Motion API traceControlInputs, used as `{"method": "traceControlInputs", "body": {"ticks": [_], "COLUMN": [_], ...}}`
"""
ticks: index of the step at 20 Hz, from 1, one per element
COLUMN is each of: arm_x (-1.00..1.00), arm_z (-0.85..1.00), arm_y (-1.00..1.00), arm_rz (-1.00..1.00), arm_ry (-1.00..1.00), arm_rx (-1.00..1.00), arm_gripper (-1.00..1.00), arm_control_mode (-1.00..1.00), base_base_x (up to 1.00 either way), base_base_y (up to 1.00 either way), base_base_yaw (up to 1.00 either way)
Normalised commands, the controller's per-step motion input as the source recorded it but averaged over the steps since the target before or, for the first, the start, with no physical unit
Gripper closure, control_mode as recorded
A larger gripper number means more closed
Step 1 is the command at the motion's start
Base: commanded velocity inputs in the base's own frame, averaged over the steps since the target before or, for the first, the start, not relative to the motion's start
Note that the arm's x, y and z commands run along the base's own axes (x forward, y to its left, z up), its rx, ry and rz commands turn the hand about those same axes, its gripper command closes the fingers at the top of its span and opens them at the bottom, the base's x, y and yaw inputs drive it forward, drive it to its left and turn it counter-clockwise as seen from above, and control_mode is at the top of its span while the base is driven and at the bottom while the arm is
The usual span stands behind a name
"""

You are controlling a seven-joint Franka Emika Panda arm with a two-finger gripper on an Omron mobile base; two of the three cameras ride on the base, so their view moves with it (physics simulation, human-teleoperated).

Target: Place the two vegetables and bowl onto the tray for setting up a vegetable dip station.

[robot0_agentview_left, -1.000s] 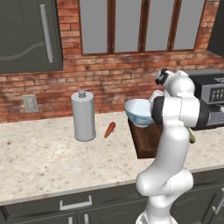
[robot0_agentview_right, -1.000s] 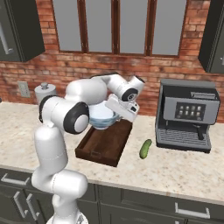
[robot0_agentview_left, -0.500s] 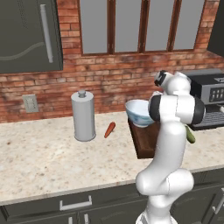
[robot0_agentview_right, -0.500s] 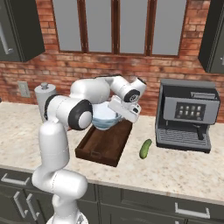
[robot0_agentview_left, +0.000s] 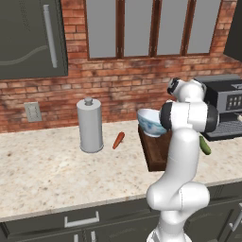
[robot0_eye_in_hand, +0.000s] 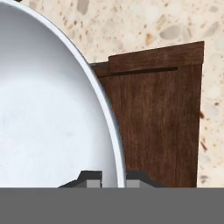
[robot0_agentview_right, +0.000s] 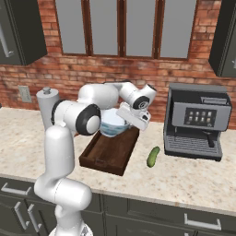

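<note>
Gripper [robot0_eye_in_hand: 110, 180] pinched shut on bowl [robot0_eye_in_hand: 48, 109] rim, one finger inside, one outside, wall between. Bowl held over far end of tray [robot0_agentview_right: 108, 152], whether clear of or touching tray floor: can't tell. Rigid, prob. ceramic: smooth, wide, off-centre load on a rim pinch, likely to swing or slip; rim the only workable hold. Carrot [robot0_agentview_left: 118, 140] on counter [robot0_agentview_left: 52, 175] by canister [robot0_agentview_left: 90, 125]; cucumber [robot0_agentview_right: 153, 156] beside tray.

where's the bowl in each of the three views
Left base view: the bowl sits right of centre, at the far end of the tray, partly behind the arm.
Right base view: just left of centre, over the tray's far end, beside the claw.
Hand view: its white inside takes up the left half, the rim between the fingertips.
Shared landmark: the dark wooden tray.
</note>
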Motion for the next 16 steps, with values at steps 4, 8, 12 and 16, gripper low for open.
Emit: {"method": "traceControlInputs", "body": {"ticks": [4, 8, 12, 16], "arm_x": [0.03, 0.00, 0.00, 0.07], "arm_z": [0.00, 0.00, 0.02, 0.00], "arm_y": [-0.08, -0.06, -0.07, -0.04], "arm_rz": [0.00, 0.00, 0.00, 0.00], "arm_ry": [-0.01, -0.03, -0.03, 0.00], "arm_rx": [0.00, 0.00, 0.00, 0.00], "arm_gripper": [1.00, 1.00, 1.00, 1.00], "arm_control_mode": [-1.00, -1.00, -1.00, -1.00], "base_base_x": [0.00, 0.00, 0.00, 0.00], "base_base_y": [0.00, 0.00, 0.00, 0.00], "base_base_yaw": [0.00, 0.00, 0.00, 0.00]}}
